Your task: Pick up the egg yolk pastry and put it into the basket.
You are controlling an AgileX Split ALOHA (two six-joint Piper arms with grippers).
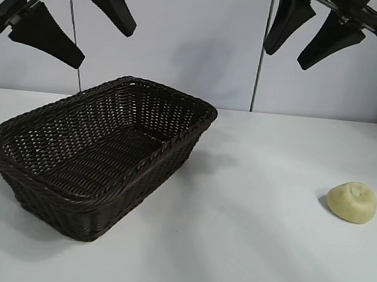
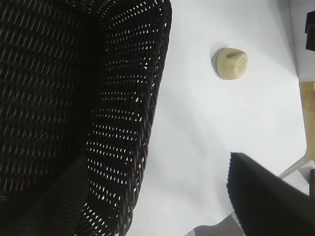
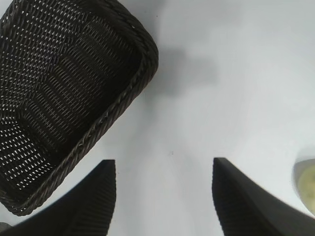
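right end effector (image 1: 315, 32) spread, high above pastry (image 1: 352, 202) | left end effector (image 1: 79, 30) spread over basket (image 1: 58, 199) | step: pre-reach | next: descend onto pastry

Two black hands are seen. The left hand (image 1: 79, 27) is built of two long, tapered matte fingers (image 1: 49, 36), fixed to black linkage. The right hand (image 1: 301, 40) is made the same way. The fingers are dark and blurred in the left wrist view.
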